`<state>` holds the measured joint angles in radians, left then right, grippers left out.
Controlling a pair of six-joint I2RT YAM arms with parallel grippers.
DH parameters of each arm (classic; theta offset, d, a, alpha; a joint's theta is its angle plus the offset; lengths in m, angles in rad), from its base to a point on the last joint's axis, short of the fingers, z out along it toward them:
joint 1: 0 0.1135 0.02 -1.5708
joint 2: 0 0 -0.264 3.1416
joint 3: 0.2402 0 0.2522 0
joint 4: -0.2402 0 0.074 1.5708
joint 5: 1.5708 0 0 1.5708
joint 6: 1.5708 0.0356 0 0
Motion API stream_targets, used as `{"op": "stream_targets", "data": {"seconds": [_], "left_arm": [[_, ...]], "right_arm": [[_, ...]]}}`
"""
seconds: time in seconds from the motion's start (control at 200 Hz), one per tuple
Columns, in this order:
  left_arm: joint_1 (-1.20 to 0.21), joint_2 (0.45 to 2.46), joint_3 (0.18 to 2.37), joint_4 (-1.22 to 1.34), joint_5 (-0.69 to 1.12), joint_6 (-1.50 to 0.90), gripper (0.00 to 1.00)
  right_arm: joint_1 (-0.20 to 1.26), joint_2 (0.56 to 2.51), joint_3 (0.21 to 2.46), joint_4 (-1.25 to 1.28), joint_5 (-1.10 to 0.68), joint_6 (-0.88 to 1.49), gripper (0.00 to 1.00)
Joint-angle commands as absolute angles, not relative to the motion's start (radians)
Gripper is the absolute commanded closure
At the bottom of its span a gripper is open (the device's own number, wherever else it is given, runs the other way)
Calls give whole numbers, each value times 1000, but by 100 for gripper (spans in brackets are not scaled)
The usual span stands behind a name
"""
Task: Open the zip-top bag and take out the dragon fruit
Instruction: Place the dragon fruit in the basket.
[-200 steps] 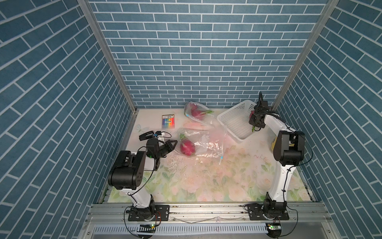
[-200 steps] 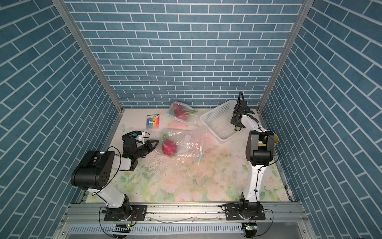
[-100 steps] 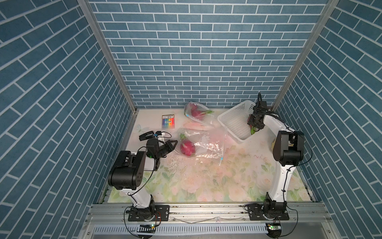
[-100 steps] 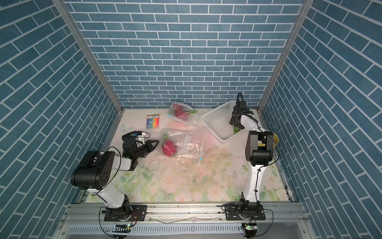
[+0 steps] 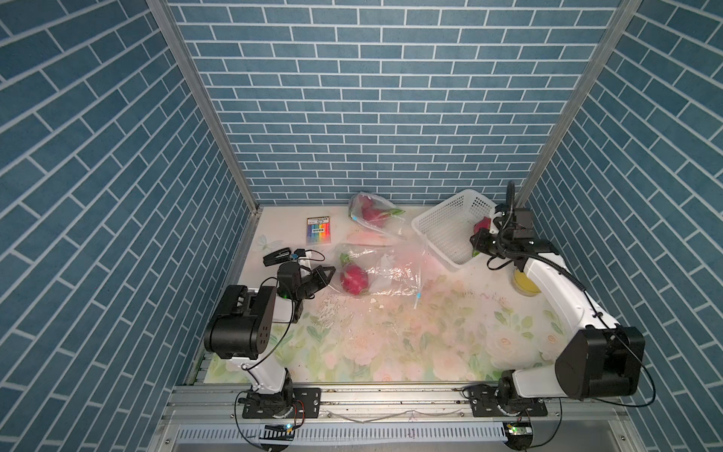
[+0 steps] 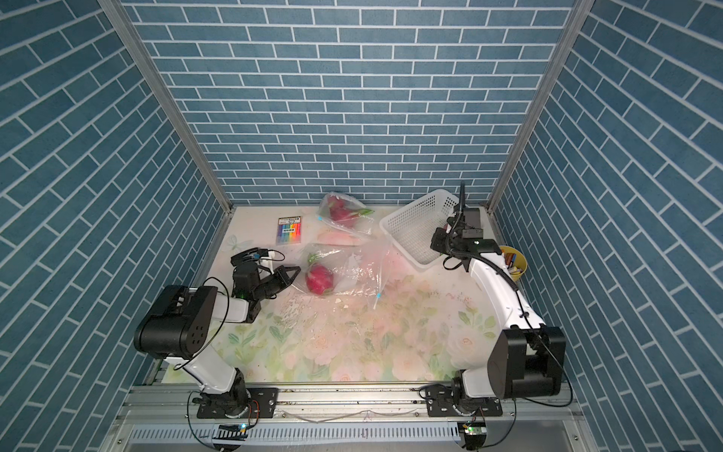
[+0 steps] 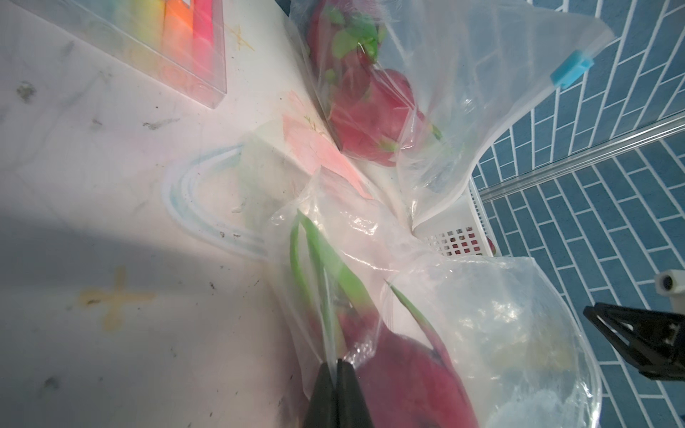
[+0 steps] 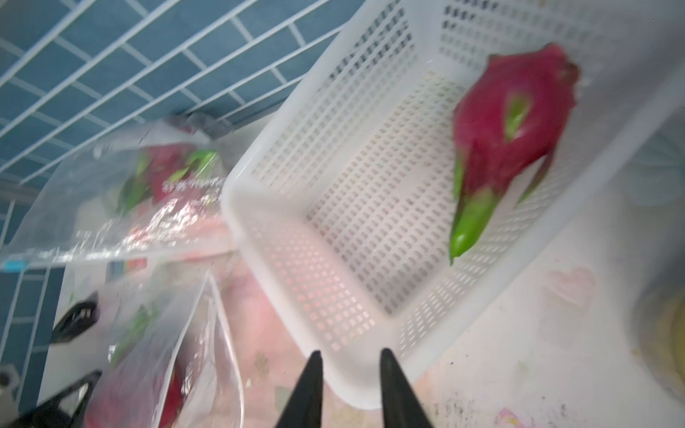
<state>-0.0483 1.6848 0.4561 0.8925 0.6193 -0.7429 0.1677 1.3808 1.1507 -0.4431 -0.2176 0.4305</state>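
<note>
blue brick booth, flowered table

three walls close the scene in: a back wall (image 5: 375,98) and two side walls (image 5: 98,195), all in a blue brick pattern with white joints, level at the back and slanting on the sides. bare aluminium posts (image 5: 206,105) run up both far corners. the table (image 5: 391,344) wears a pale cover printed with pink flowers and green leaves, washed out toward its far edge under bright light and speckled with crumbs near the middle. along the near edge lie a metal rail (image 5: 391,395) and a white slotted duct (image 5: 391,432). in the left wrist view a soft shadow (image 7: 111,241) crosses the cover.
</note>
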Motion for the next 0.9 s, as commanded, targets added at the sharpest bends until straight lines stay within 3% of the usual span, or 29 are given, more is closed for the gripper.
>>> {"op": "stream_targets", "data": {"seconds": [0.0, 0.205, 0.895], "left_arm": [[-48, 1658, 469, 867, 602, -719, 100], [-48, 1667, 473, 863, 600, -717, 100], [-55, 1708, 472, 885, 621, -728, 100]], "right_arm": [[235, 1339, 1052, -354, -342, 468, 85], [349, 1339, 937, -154, -392, 573, 94], [541, 1615, 1076, 57, -550, 649, 95]]}}
